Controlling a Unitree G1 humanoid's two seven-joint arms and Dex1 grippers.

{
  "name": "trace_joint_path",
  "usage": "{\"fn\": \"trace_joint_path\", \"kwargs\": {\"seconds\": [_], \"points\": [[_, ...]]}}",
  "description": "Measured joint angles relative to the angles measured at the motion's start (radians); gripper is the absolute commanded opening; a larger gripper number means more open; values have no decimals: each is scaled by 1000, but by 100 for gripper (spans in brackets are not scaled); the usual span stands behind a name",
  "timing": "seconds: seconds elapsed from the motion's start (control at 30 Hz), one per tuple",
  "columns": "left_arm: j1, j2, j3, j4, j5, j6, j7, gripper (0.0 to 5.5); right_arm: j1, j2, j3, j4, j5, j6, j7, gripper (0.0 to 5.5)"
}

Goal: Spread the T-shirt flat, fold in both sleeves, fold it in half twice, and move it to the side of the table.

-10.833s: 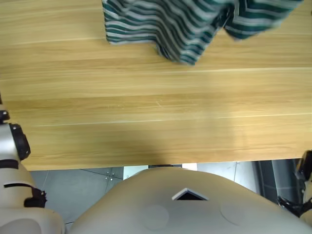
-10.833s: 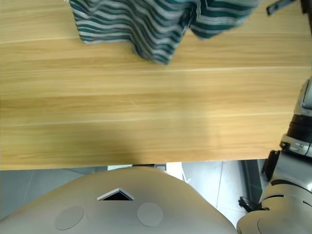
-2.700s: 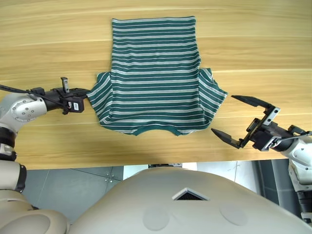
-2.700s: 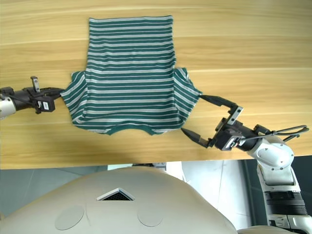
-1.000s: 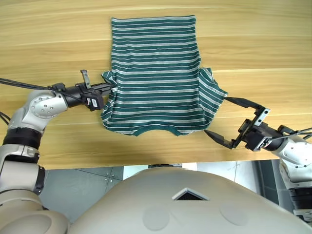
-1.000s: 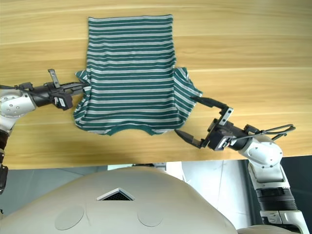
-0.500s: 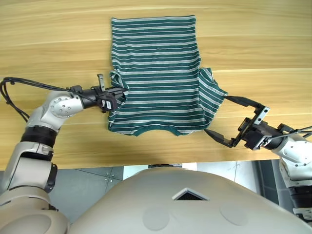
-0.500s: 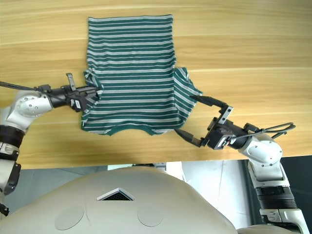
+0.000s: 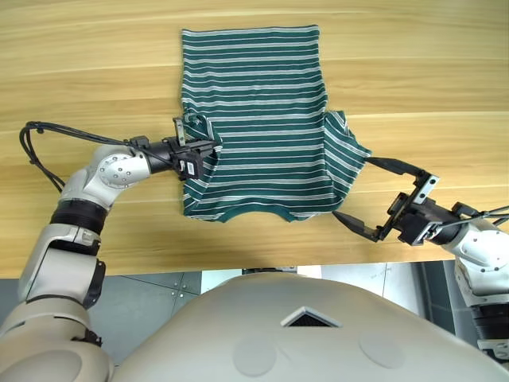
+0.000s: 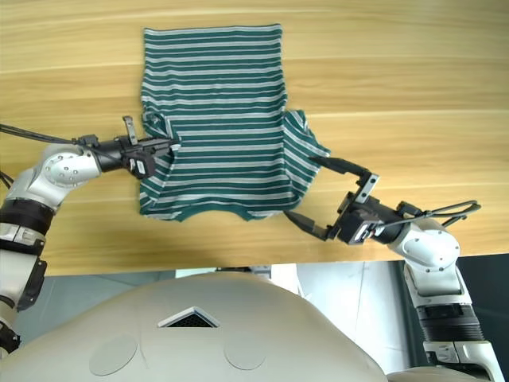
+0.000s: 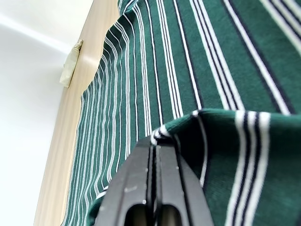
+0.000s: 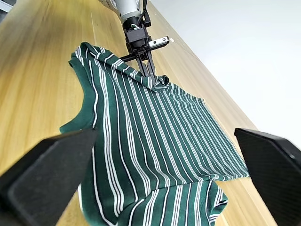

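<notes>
The left gripper (image 9: pixel 208 147) is clamped shut on the edge of the left sleeve (image 9: pixel 195 127); its black fingers (image 11: pixel 136 188) are pressed together with the striped hem pinched between them. It holds the sleeve over the shirt's body, so the cloth doubles over along that side. The right gripper (image 9: pixel 351 188) is spread wide, grasping nothing, low over the table (image 9: pixel 413 72) near its front edge, just beside the right sleeve (image 9: pixel 348 147), which lies spread out to the side. The green, white-striped shirt (image 9: pixel 254 95) lies flat in the middle of the wooden table, its neckline toward the robot and its straight hem at the far end.
</notes>
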Motion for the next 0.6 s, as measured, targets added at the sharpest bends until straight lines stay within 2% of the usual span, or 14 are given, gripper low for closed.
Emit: {"fn": "trace_joint_path", "kwargs": {"seconds": [0.03,0.23,0.27,0.47,0.53,0.6], "points": [[-6,1,-6,5,0,-1,-4,4,2,0,0,0,0,0,0,540],[-14,1,-27,34,-31,-6,-45,99,3,1,0,0,0,0,-1,540],[-15,1,-33,38,-33,-6,-49,133,3,1,0,0,0,0,-2,540],[-17,1,-39,51,-71,-13,-49,206,3,3,-3,-2,-1,13,-19,540],[-13,1,-39,52,-99,-22,-62,232,-7,6,-32,3,-8,39,-50,540],[-9,1,-39,51,-119,-25,-67,262,-55,9,-98,45,-100,109,-137,540]]}}
